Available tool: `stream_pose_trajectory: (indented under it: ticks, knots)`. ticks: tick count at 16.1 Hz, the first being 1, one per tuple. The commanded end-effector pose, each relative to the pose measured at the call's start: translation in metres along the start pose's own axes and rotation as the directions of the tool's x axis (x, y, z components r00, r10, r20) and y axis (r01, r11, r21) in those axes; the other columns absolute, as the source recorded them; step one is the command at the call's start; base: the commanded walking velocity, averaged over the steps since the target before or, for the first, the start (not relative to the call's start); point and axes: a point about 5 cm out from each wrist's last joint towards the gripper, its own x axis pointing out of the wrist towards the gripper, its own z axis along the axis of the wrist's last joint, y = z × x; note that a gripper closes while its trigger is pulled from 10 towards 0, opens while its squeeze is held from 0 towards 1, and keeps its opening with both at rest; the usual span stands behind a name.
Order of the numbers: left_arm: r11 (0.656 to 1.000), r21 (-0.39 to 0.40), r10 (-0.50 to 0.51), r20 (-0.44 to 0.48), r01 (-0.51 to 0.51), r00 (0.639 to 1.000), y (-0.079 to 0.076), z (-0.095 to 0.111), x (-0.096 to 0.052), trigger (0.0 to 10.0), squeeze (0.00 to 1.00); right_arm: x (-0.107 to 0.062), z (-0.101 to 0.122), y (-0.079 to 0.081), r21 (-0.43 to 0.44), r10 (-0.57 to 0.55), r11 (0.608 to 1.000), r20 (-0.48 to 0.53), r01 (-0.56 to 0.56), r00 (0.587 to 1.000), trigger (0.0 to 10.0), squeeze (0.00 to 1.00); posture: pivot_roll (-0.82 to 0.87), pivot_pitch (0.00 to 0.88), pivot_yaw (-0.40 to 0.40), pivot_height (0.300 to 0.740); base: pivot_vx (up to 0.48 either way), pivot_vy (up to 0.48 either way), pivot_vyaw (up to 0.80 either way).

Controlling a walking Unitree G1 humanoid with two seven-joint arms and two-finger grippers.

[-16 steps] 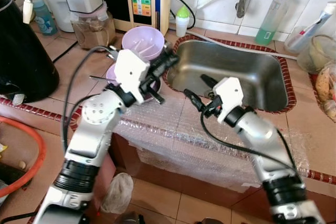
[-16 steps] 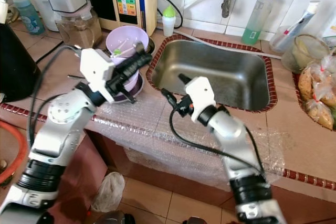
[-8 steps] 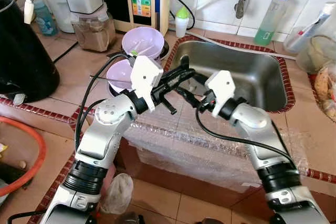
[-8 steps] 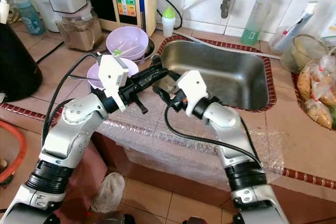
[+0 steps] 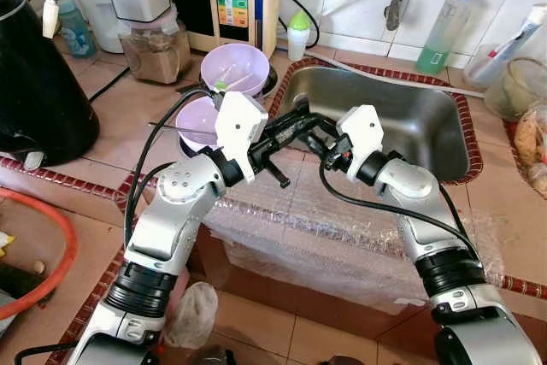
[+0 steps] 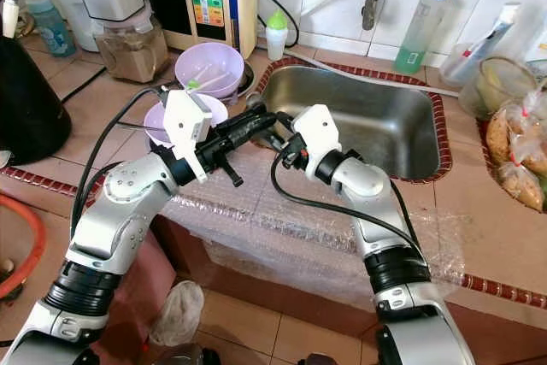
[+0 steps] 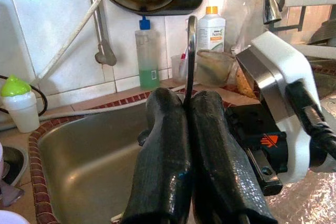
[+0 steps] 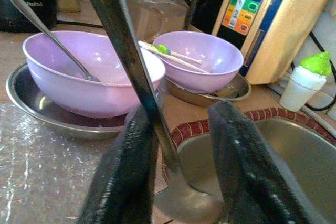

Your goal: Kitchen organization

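Two robot grippers meet over the near-left rim of a kitchen sink, passing a metal spoon.

The spoon (image 7: 190, 56) is pinched between the pressed-together fingers of the left gripper (image 5: 295, 124), above the sink (image 5: 402, 100) rim. The right gripper (image 8: 178, 145), fingers spread with the spoon's bowl between them, has swung in from 5 o'clock within the last second to meet it; judging by this, a handover is under way. At 9 o'clock sit two lilac bowls (image 5: 198, 117), close to the left arm. The sink basin at 2 o'clock offers open room; bubble wrap (image 5: 342, 228) covers the near counter edge.
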Motion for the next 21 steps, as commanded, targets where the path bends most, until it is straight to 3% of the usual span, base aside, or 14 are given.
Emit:
stream_pose_trajectory:
  ticks: [1, 10, 11, 12, 16, 19, 21]
  knots:
    - [1.0, 0.014, -0.01, 0.004, 0.01, 1.0, 0.0, 0.003, 0.001, 0.0, 0.0, 0.001, 0.003, -0.007, 0.02, -0.037, 0.999, 0.015, 0.037, 0.999, 0.0, 0.0, -0.03, 0.0, 0.007, 0.74, 0.0, 0.0, 0.0]
    - [0.999, 0.033, -0.011, -0.014, 0.011, 1.0, 0.0, -0.001, 0.001, 0.0, 0.0, 0.001, -0.001, -0.008, 0.034, -0.033, 0.999, 0.01, 0.033, 0.999, 0.0, 0.0, -0.03, 0.0, 0.008, 0.74, 0.0, 0.0, 0.0]
    - [0.999, 0.034, -0.021, -0.028, 0.022, 0.999, -0.001, -0.004, 0.0, 6.5, 0.22, 0.002, -0.001, -0.01, 0.025, -0.05, 0.998, 0.007, 0.049, 0.999, 0.0, 0.0, -0.03, 0.0, 0.006, 0.74, 0.0, 0.0, 0.0]
    - [0.999, 0.043, -0.018, -0.034, 0.02, 0.999, 0.0, -0.005, -0.001, 10.0, 1.0, 0.002, -0.001, -0.012, 0.002, -0.062, 0.998, 0.006, 0.062, 0.998, 0.0, 0.0, -0.03, 0.0, 0.006, 0.74, 0.0, 0.0, 0.0]
    - [0.998, 0.065, 0.013, -0.075, -0.008, 0.997, 0.0, -0.016, -0.006, 10.0, 1.0, 0.004, 0.0, -0.025, -0.046, -0.138, 0.989, -0.003, 0.138, 0.99, 0.0, 0.0, -0.01, 0.0, 0.008, 0.74, 0.0, 0.0, 0.0]
    - [0.992, 0.087, 0.097, -0.121, -0.087, 0.988, -0.001, -0.032, -0.02, 10.0, 1.0, 0.007, -0.009, -0.031, -0.049, -0.191, 0.981, -0.041, 0.189, 0.981, 0.0, 0.0, 0.02, 0.035, 0.01, 0.74, 0.0, 0.0, 0.0]
    - [0.994, 0.056, 0.105, -0.168, -0.097, 0.98, -0.013, -0.039, -0.037, 10.0, 1.0, 0.014, -0.021, -0.037, -0.034, -0.271, 0.962, -0.127, 0.269, 0.954, 0.0, 0.0, 0.05, 0.097, 0.013, 0.74, 0.0, 0.0, 0.0]
